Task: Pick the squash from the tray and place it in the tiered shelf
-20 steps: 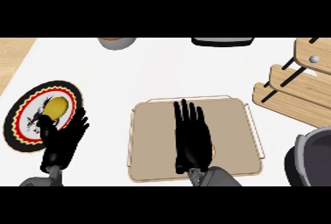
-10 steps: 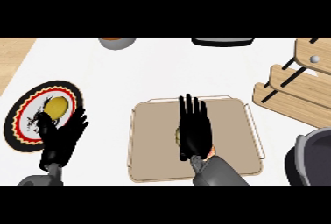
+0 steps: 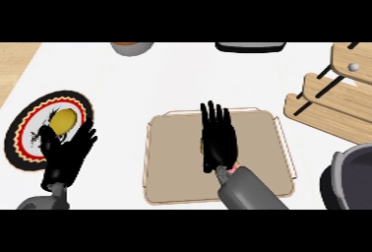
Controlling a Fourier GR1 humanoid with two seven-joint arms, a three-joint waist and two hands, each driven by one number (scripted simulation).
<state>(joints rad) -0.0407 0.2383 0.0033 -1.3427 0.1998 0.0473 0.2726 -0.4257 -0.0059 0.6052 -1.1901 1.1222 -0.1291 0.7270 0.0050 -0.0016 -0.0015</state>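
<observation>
So the right black hand (image 3: 218, 142) lies flat, fingers straight, over the beige square tray (image 3: 269, 147), mostly hiding the yellow squash (image 3: 202, 143). Left black hand (image 3: 69, 155) rests relaxed beside the patterned round plate (image 3: 22, 129).

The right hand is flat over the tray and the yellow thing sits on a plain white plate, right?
Not quite. In the head view the right hand is over the tray, but the plate under the yellow thing is patterned: black rim, red ring.

No readable text or labels anywhere
</observation>
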